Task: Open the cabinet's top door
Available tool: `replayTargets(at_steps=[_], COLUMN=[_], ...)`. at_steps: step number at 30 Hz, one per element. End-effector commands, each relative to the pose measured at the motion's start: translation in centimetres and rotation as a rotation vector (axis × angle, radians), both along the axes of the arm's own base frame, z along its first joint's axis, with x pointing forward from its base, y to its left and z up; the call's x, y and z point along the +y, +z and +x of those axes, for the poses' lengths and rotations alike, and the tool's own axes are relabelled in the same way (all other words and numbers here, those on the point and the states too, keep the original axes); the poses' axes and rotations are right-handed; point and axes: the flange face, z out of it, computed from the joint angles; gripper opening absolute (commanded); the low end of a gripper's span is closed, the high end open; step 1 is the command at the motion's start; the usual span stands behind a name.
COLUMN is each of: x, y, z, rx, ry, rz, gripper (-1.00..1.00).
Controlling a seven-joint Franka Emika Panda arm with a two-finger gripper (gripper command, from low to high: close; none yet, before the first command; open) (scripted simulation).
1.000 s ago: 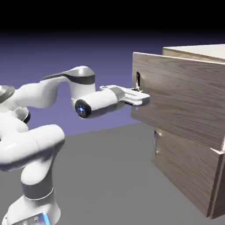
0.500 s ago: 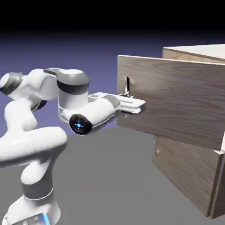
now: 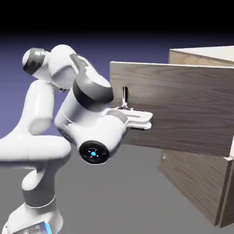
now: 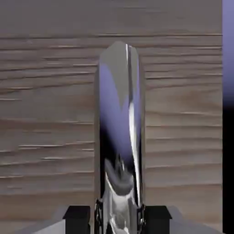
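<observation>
Your gripper point(image 4: 118, 221) has its 2 fingers closed on the silver handle point(image 4: 119, 123); the top door point(image 3: 183, 107) stands swung out from the cabinet point(image 3: 196, 183), the handle's lower end hidden from you at the fingertips

top door point(image 3: 183, 109): swung open | claw point(image 3: 125, 109): at handle point(image 3: 124, 97)

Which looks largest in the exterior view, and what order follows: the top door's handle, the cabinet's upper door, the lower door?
1. upper door
2. lower door
3. handle
</observation>
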Motion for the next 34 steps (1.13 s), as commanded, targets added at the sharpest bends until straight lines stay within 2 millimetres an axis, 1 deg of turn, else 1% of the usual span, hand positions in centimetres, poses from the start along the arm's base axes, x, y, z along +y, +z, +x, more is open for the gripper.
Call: replayTargets(at_steps=[1,8,16,24,32,33,34], x=[-0.7,-5.6,-11.1,-16.3,-21.6,-21.6,-21.6], y=[0.0,0.0,0.0,0.0,0.0,0.0,0.0], z=[-0.2,-0.9,-0.9,-0.2,1.2,1.2,1.2], rx=[0.0,0.0,0.0,0.0,0.0,0.0,0.0], ry=[0.019,0.148,0.294,0.431,0.573,0.573,0.573], rz=[0.0,0.0,0.0,0.0,0.0,0.0,0.0], gripper=[-1.0,-1.0,-1.0,-1.0,-1.0,1.0,1.0])
